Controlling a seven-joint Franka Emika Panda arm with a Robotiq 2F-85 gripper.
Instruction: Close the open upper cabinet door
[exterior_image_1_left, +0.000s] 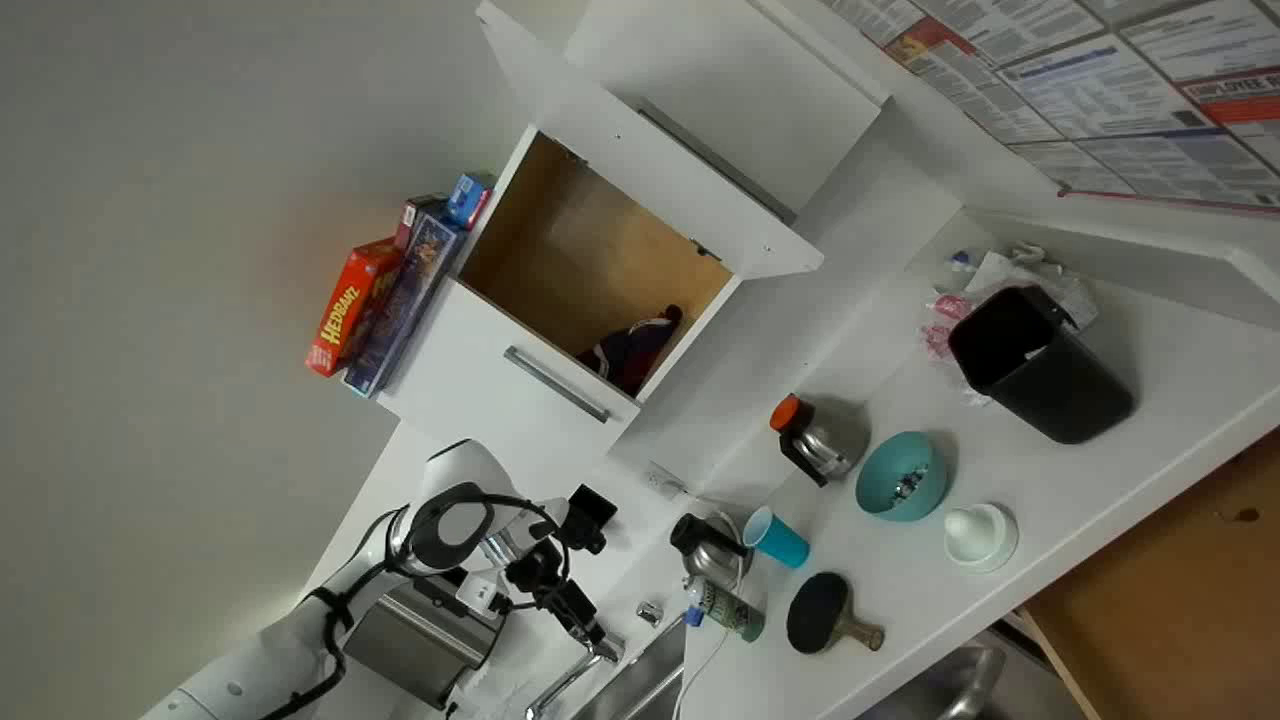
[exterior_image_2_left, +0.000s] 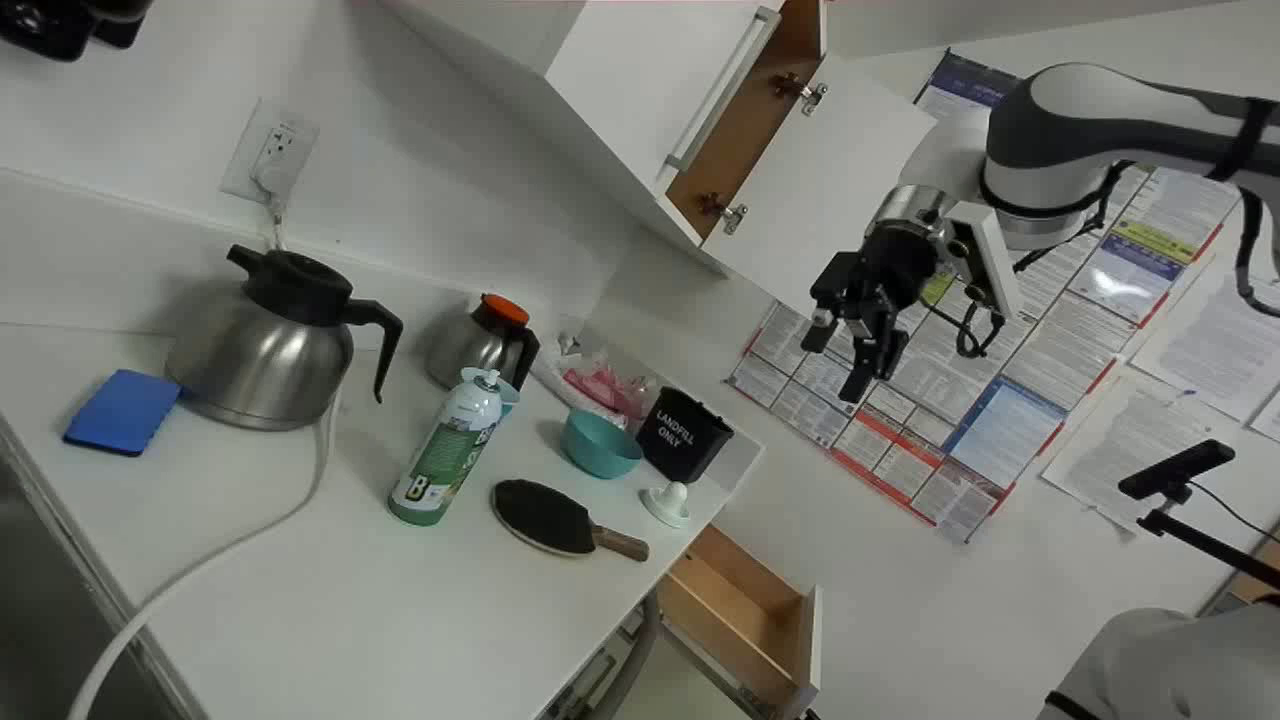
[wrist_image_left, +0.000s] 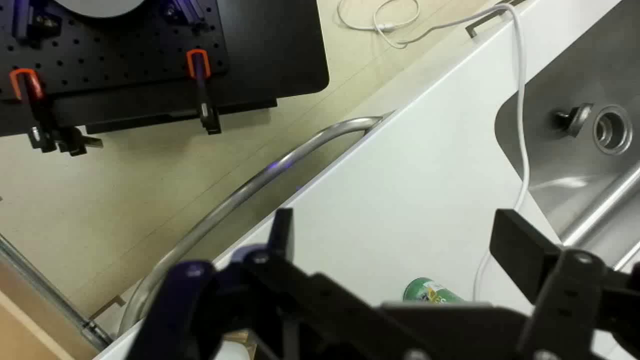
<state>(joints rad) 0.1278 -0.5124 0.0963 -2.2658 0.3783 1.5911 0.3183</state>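
From left to right in an exterior view, we count four printed game boxes (exterior_image_1_left: 345, 310) atop one white box-shaped wall cabinet (exterior_image_1_left: 590, 230) with light brown wooden interior; one black two-fingered gripper (wrist_image_left: 393, 229), fingers wide apart in the wrist view, holding nothing; and one dark blue-and-red bundle (exterior_image_1_left: 632, 350) inside the cabinet. At upper centre the cabinet's flat white rectangular door (exterior_image_1_left: 650, 170) stands wide open, plain inner face showing; in an exterior view the white jointed arm (exterior_image_2_left: 1050, 150) hides part of it. Toward the right, on the white counter (exterior_image_1_left: 905, 585), we count two steel carafes (exterior_image_1_left: 838, 440), one green spray can (exterior_image_1_left: 740, 614), one blue cup (exterior_image_1_left: 780, 541), one black-faced paddle (exterior_image_1_left: 815, 610), one teal bowl (exterior_image_1_left: 880, 475) and one black bin (exterior_image_1_left: 1070, 380).
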